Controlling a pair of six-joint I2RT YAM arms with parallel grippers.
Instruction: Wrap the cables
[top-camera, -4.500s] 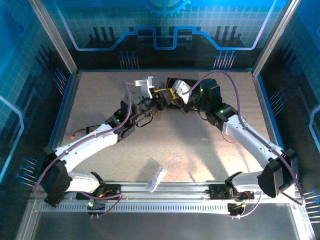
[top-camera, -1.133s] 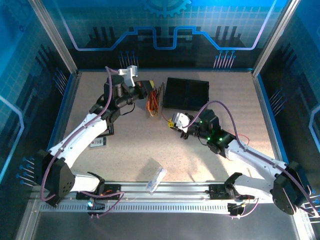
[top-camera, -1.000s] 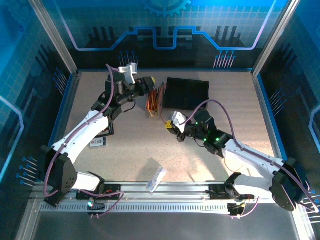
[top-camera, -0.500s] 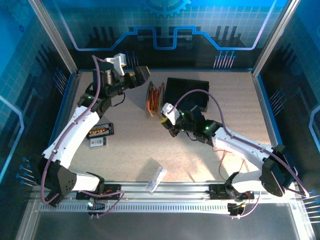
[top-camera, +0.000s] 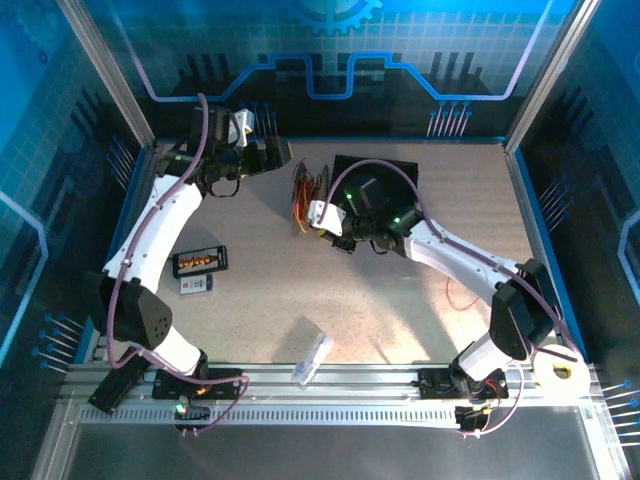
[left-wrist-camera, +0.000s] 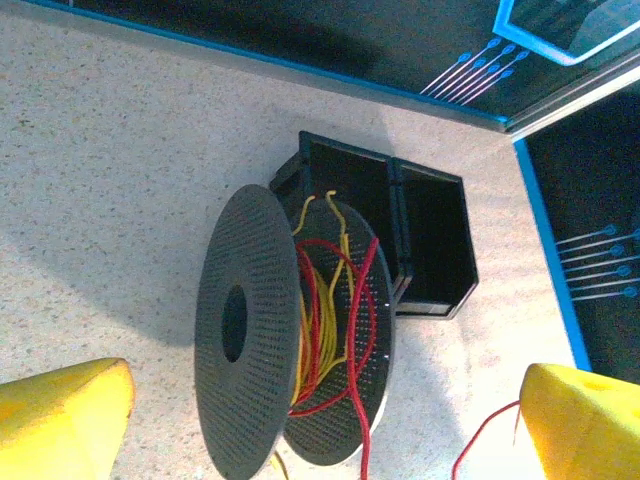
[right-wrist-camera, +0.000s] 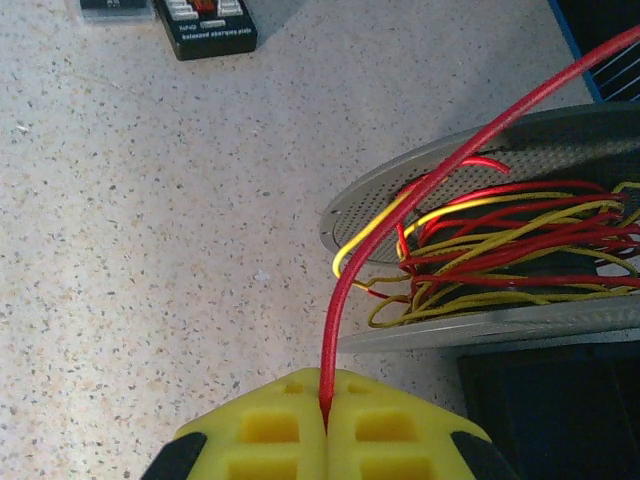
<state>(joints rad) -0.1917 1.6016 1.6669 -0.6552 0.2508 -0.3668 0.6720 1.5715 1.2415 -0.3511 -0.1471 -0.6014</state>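
Robotics lab test cell, speckled beige table (top-camera: 300, 290) as work floor, blue circuit-print panels (top-camera: 330, 60) walling the table's far and side edges, aluminium frame posts (top-camera: 105, 72) at its far corners, slotted metal rail (top-camera: 390, 378) along its near edge, white robot arms (top-camera: 146, 235) bolted there.

Bright bluish light falls on the bench (left-wrist-camera: 100, 150); a soft shadow lies left of the spool (left-wrist-camera: 240, 340), and the jaws below it are blurred.

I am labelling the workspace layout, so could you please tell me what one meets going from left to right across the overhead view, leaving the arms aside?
Small black device → spool with the wound cables → black box → loose red cable on the table → white tape roll.
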